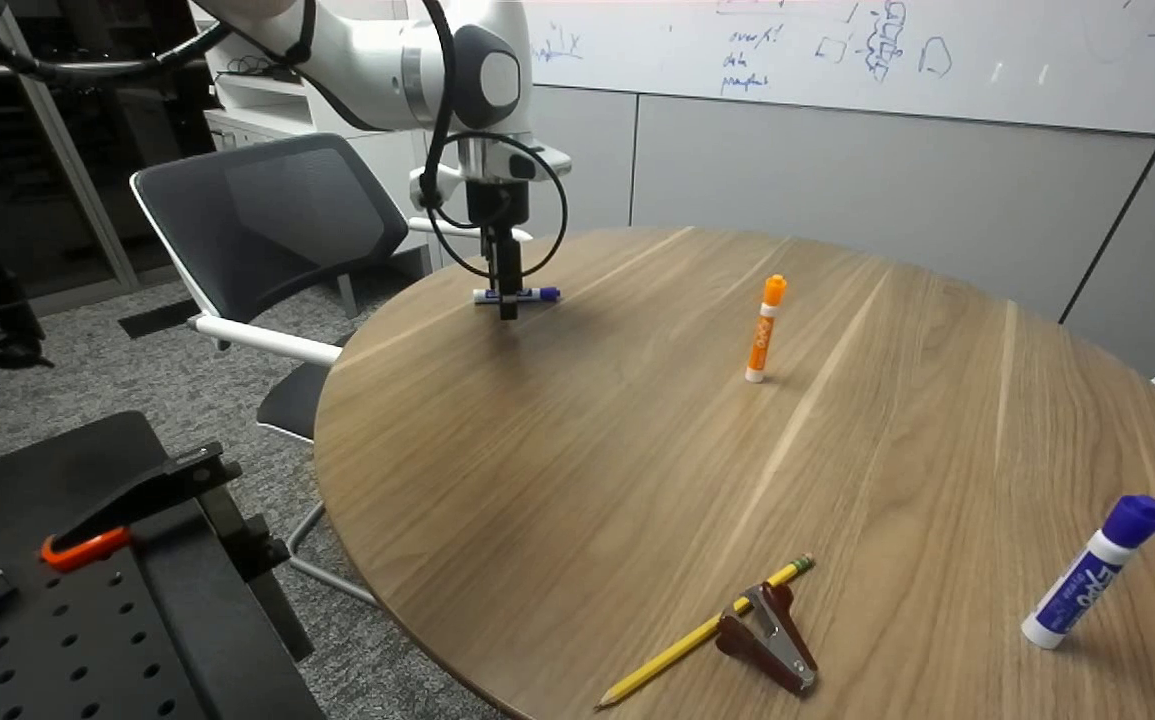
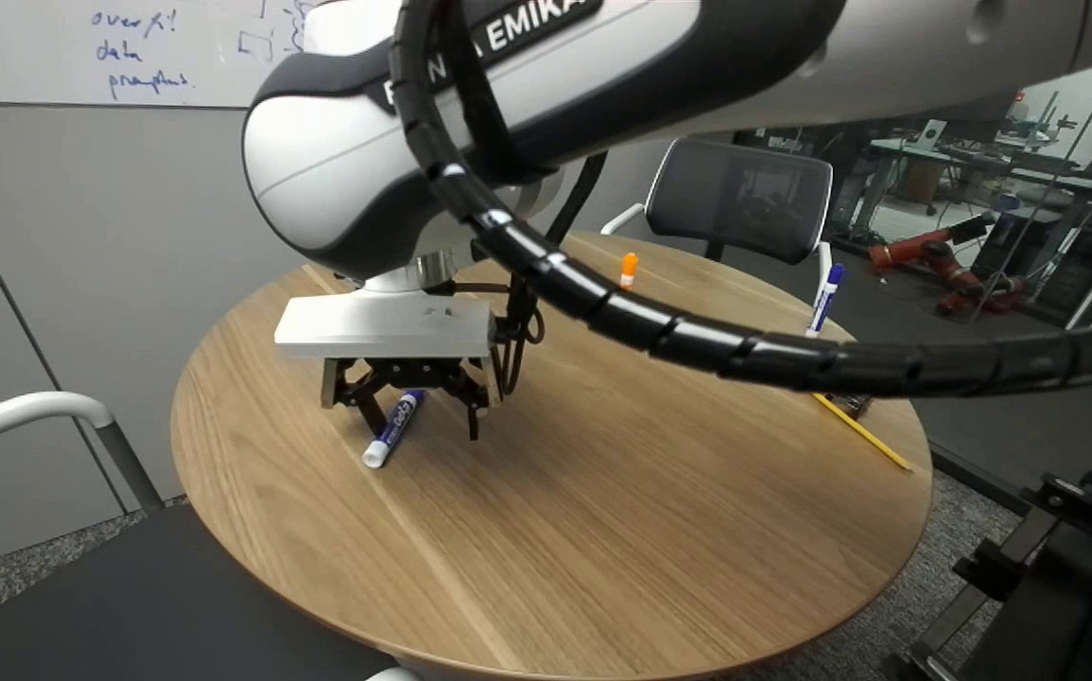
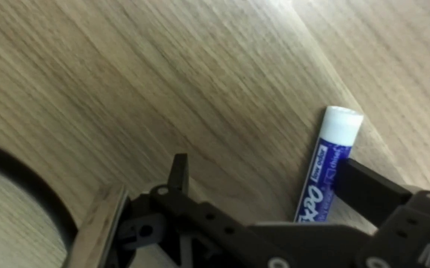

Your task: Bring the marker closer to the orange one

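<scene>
- Wrist view: the gripper (image 3: 261, 163) has its fingers (image 3: 371, 186) parted, the marker (image 3: 325, 170) lying between them, just beside one; whether they touch, I cannot tell.
- In an exterior view, the marker lies on the round table (image 1: 577, 450), near its far left edge.
- The orange one (image 1: 764, 330) stands upright, in from the far edge, well apart from the marker.
- Standing blue marker (image 1: 1089, 577): toward the right edge.
</scene>
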Controlling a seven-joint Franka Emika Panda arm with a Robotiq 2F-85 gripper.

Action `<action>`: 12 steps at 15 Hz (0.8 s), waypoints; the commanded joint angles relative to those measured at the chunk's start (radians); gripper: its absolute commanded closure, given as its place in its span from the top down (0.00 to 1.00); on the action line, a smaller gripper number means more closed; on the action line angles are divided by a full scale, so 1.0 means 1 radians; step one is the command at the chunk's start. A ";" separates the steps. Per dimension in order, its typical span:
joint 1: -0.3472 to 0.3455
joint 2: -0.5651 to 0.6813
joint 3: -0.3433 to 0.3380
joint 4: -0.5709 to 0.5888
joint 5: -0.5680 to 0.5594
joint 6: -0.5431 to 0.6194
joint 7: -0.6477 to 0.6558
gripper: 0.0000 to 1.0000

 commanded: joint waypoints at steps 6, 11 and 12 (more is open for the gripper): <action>0.017 0.062 -0.029 0.092 0.009 -0.029 0.025 0.64; 0.029 0.070 -0.039 0.121 0.003 -0.052 0.025 0.26; 0.033 0.090 -0.039 0.172 0.003 -0.086 0.021 0.19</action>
